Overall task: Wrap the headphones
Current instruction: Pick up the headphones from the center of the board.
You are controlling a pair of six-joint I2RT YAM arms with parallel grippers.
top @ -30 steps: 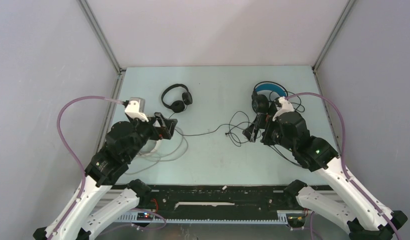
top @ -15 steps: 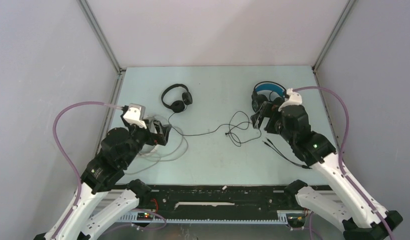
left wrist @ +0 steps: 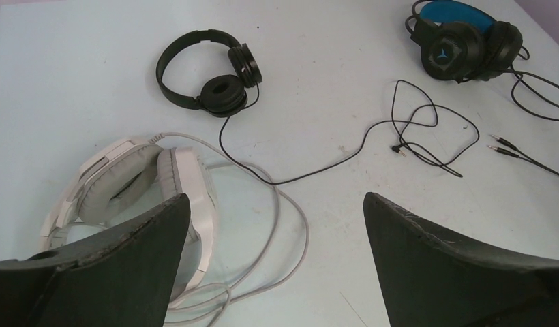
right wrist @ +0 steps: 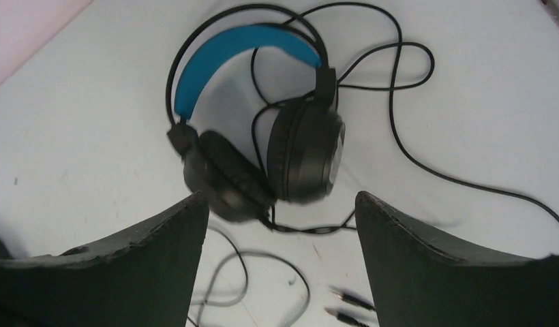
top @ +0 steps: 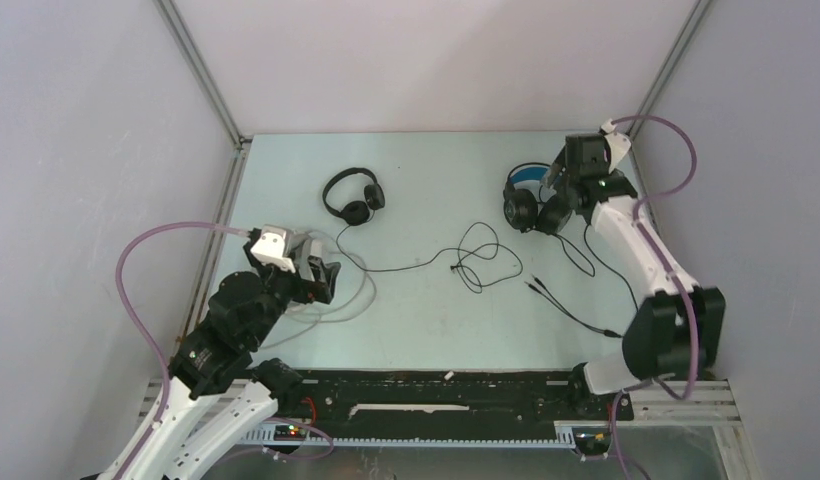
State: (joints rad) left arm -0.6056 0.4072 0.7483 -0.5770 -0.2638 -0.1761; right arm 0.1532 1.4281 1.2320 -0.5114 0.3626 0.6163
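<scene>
At the left of the pale table [top: 426,320], the white over-ear headset [left wrist: 127,191] lay on its side with its grey cord sprawled in loose loops beside it. The left gripper [left wrist: 275,197] hovered high above the table with jaws wide apart, holding nothing. Further back sat the small all-black on-ear pair [top: 352,196], its thin black cable [left wrist: 318,174] trailing rightward across the middle of the table into an untidy loop. At the far right, the black headset with the blue headband [right wrist: 304,150] lay flat, its cord curling around and behind it and running toward the near edge, where its twin jack plugs [top: 534,287] lay. The right gripper [right wrist: 280,197] hung directly over this headset's ear cups, jaws apart and clamped on nothing. No cord looked wound, so the task appeared barely begun, with the right arm in its approach to the blue-banded pair. The next move likely called for lowering onto the headset or its cord, closing on a part firm enough to hold, and keeping clear of the tangled strands.
</scene>
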